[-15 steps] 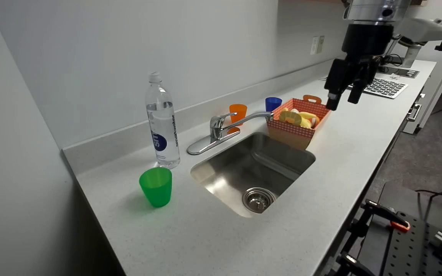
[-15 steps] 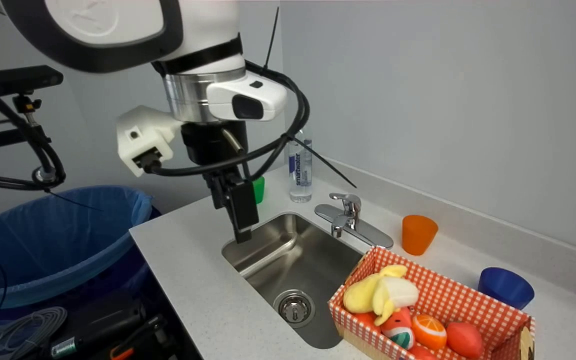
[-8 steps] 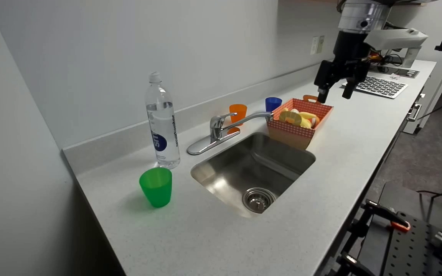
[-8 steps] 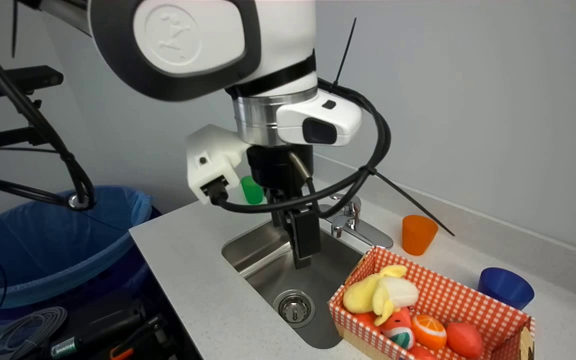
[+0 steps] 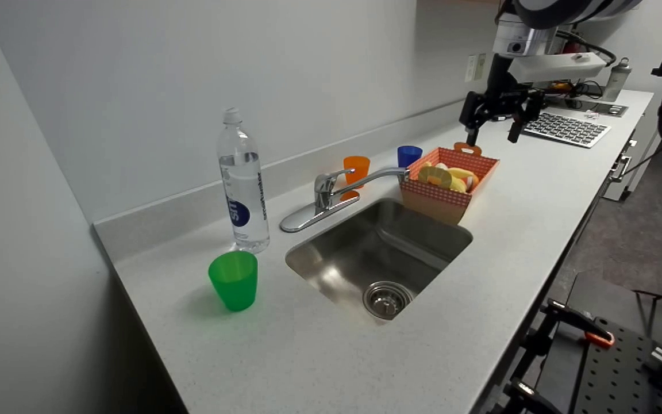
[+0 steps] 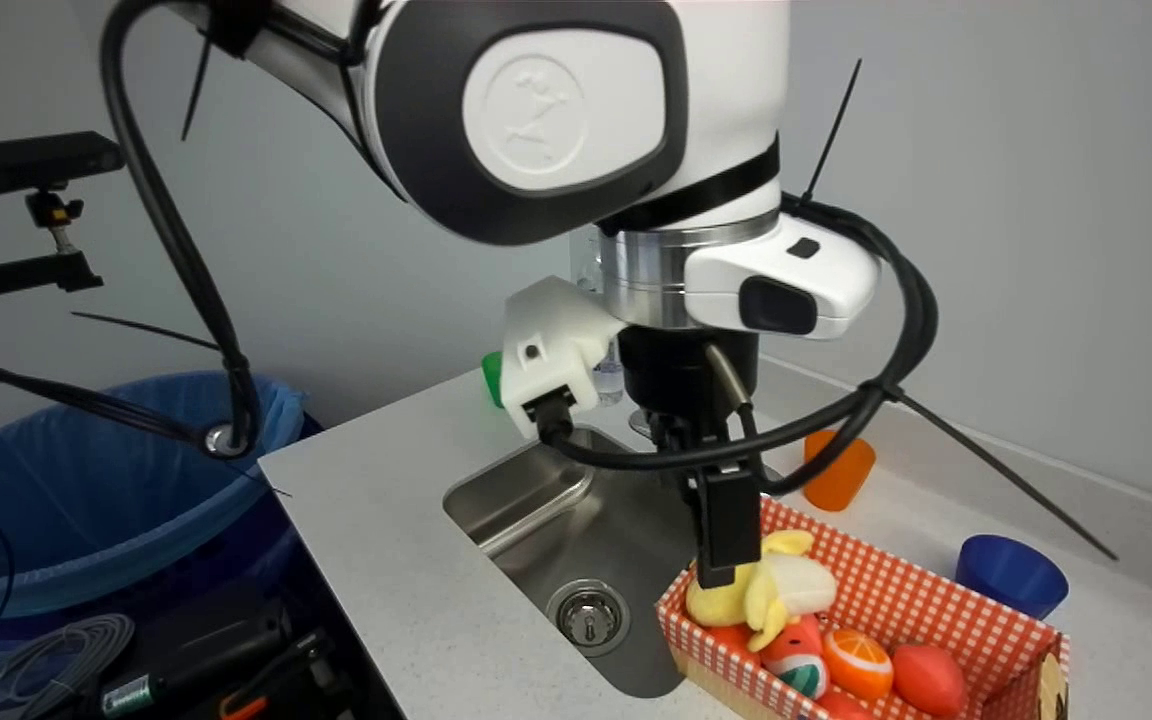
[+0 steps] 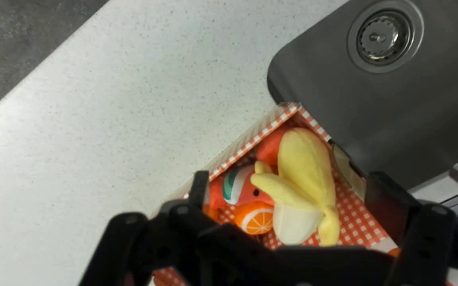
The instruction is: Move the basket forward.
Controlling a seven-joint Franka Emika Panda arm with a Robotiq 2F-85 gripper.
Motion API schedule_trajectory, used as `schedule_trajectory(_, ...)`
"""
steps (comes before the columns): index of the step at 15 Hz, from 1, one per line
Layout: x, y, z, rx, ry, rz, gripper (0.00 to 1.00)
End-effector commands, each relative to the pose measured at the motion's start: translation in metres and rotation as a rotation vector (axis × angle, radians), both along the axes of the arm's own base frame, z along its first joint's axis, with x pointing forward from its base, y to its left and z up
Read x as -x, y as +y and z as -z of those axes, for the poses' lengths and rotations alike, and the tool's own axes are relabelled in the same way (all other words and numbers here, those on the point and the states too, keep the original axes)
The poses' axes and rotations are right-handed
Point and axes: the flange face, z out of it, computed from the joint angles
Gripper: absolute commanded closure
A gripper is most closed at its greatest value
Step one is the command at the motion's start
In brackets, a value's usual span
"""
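The basket (image 5: 435, 205) is shallow, with a red-and-white checked lining, and stands on the counter at one end of the sink. It shows in both exterior views (image 6: 921, 592) and in the wrist view (image 7: 357, 218). It holds a yellow plush banana (image 6: 804, 585), an orange slice toy (image 6: 858, 663) and several red items. My gripper (image 5: 493, 138) hangs above the basket with its fingers apart and nothing between them; it also shows in an exterior view (image 6: 721, 575). In the wrist view my gripper (image 7: 288, 180) spans the basket's contents from above. Its body hides part of the basket there.
The sink (image 5: 423, 244) and faucet (image 5: 324, 192) adjoin the basket. An orange cup (image 5: 358, 165) and a blue cup (image 5: 408, 155) stand near the wall. A water bottle (image 5: 245, 198) and green cup (image 5: 234, 282) stand past the sink. A keyboard (image 5: 569, 130) lies behind the basket.
My gripper has moved from over the sink and counter toward the basket and is now above it, lower than before. Its fingers stay apart. The basket has not moved.
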Motion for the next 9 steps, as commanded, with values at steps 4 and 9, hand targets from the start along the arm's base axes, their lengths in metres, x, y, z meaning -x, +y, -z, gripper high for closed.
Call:
schedule_trajectory(4, -0.030, -0.040, 0.009, 0.035, -0.011, 0.272, 0.00)
schedule_trajectory(9, -0.045, -0.046, 0.015, 0.012, -0.035, 0.523, 0.00)
